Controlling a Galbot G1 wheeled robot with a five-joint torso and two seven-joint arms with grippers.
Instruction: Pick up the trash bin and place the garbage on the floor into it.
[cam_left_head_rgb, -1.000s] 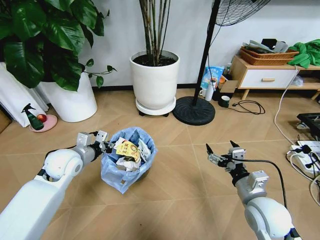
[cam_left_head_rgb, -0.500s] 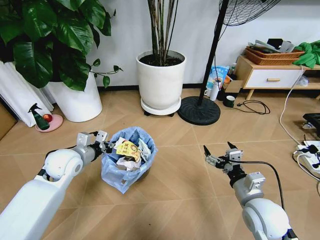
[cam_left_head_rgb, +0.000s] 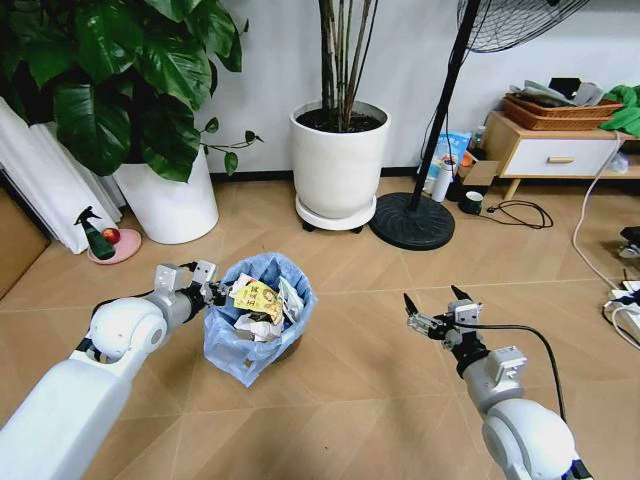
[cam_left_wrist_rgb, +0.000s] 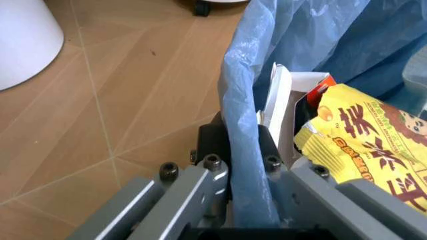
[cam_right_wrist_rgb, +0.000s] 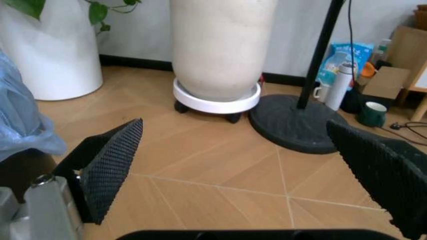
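trash bin (cam_left_head_rgb: 257, 325) filled with garbage (cam_left_head_rgb: 258, 308), on the herringbone floor (cam_left_head_rgb: 370, 390)

the small round dark bin stands about upright in the head view's lower middle, lined with a crinkly light blue plastic bag that spills over its rim and sags at 6 o'clock. the left gripper (cam_left_head_rgb: 205, 292) is clamped on the rim and bag at the bin's 9 o'clock. inside, crumpled white paper lies heaped with a yellow printed wrapper (cam_left_wrist_rgb: 373, 145) on top toward 10 o'clock, beside a white carton piece with a red corner. light brown wooden boards surround the bin.
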